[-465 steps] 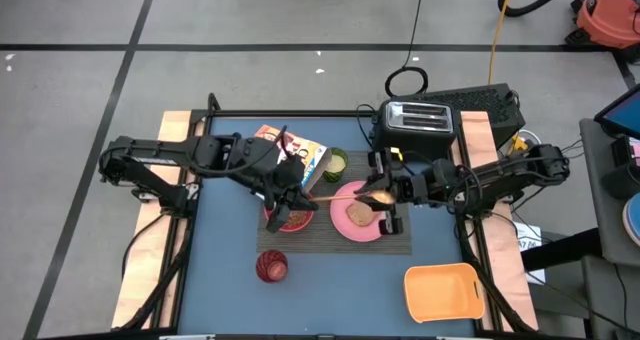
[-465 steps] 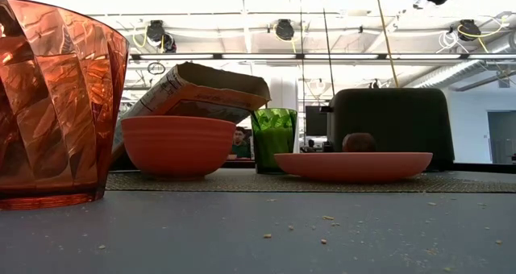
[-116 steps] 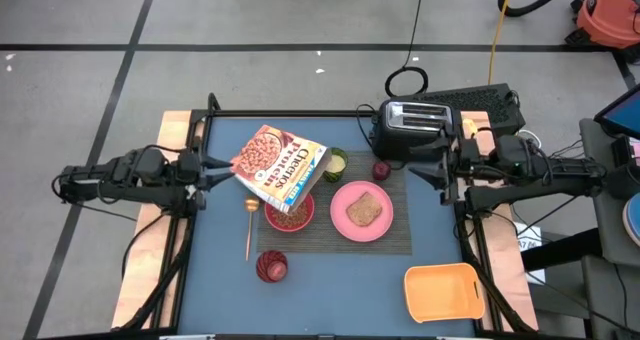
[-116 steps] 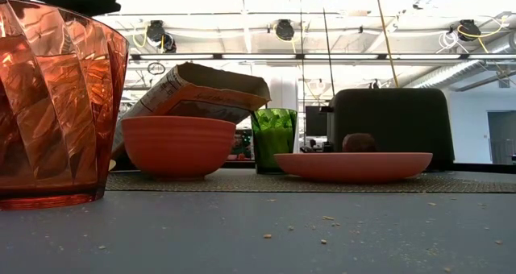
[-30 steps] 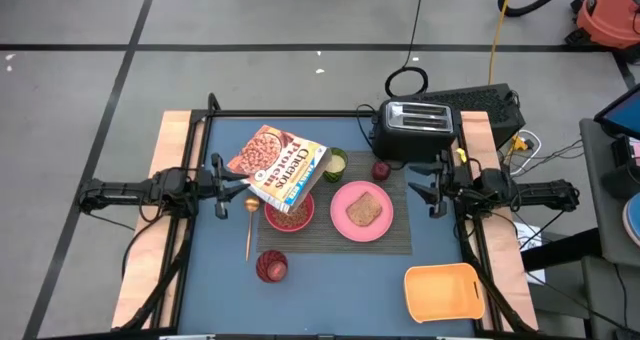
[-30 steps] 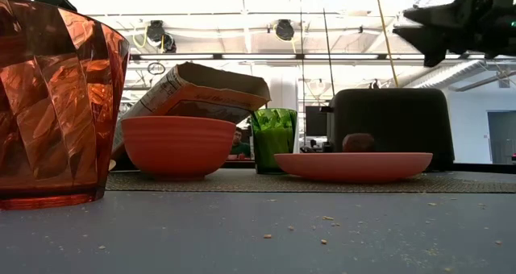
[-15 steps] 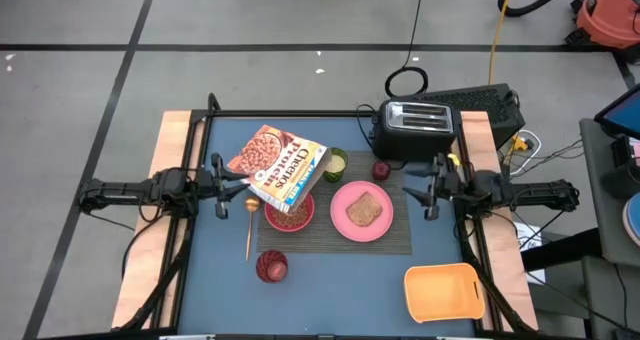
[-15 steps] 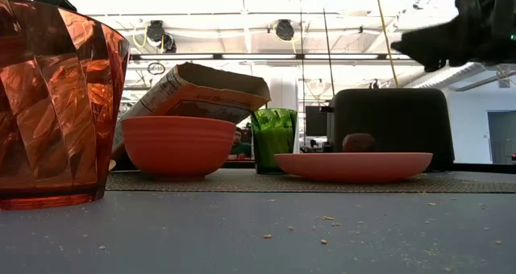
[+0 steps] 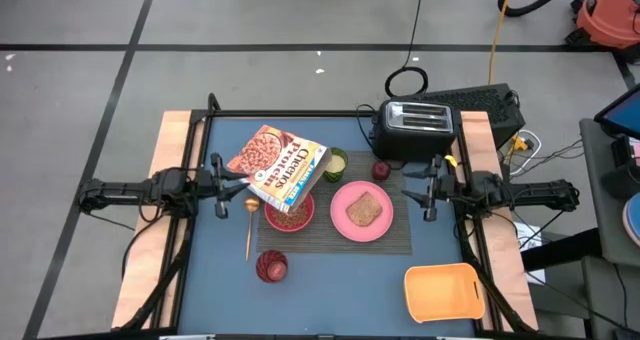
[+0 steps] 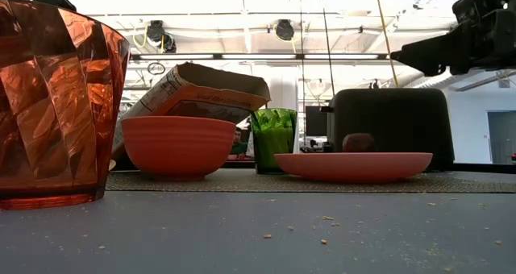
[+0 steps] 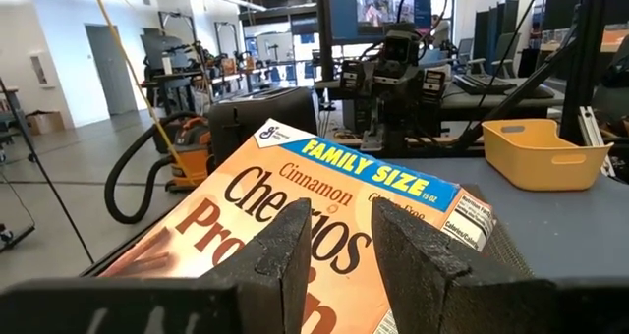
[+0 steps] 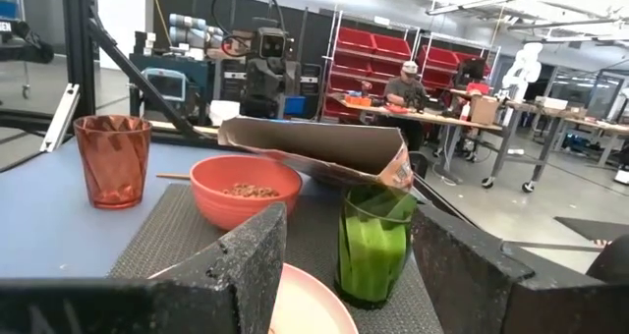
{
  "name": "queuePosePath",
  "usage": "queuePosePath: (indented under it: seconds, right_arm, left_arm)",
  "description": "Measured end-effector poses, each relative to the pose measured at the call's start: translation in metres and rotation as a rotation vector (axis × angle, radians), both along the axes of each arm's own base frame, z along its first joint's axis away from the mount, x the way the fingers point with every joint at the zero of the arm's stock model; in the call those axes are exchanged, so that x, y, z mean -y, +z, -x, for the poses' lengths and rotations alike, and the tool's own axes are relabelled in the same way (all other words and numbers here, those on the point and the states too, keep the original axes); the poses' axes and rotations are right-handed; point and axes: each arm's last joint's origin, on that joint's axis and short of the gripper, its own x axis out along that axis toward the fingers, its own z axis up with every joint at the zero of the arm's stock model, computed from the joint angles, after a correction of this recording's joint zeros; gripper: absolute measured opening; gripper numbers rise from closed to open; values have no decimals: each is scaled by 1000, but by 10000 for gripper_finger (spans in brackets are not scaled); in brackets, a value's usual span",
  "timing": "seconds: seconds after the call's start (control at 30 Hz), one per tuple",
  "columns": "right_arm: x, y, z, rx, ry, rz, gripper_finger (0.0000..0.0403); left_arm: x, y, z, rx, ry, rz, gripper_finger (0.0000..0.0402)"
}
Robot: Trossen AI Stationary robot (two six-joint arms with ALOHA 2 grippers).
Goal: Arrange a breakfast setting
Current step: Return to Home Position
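**Right Tool Nearly Still Beside the Setting**

Since half a second earlier, the right tool (image 9: 418, 188) had stayed nearly still at the right edge of the desk (image 9: 330, 290). The left tool (image 9: 221, 187) had kept its place at the left edge, and no object had moved.

The dark striped placemat (image 9: 395, 238) lay at mid-desk. On it, the pink-red bowl (image 9: 270, 220), holding cereal, sat at the left. The larger pink plate (image 9: 340, 220) sat at the right, with the brown toast slice (image 9: 362, 210) flat on it. The Cheerios cereal box (image 9: 277, 165) lay tilted, overlapping the bowl's rear rim. The small red apple (image 9: 381, 170) rested at the placemat's rear edge, behind the plate and just in front of the black toaster (image 9: 416, 125). The golden spoon (image 9: 248, 230) lay just beside the placemat's left edge, next to the bowl.

Both tools were empty. The left tool's fingers stood narrowly parted, and the right tool's fingers stood wider.
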Motion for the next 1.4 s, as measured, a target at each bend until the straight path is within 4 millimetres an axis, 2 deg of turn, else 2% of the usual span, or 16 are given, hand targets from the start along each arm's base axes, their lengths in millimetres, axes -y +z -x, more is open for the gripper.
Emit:
queuePosePath:
  seconds: [1.4]
  right_arm:
    - [0, 3, 0, 28, 0, -1, 210]
  left_arm:
    - [0, 1, 0, 10, -2, 4, 118]
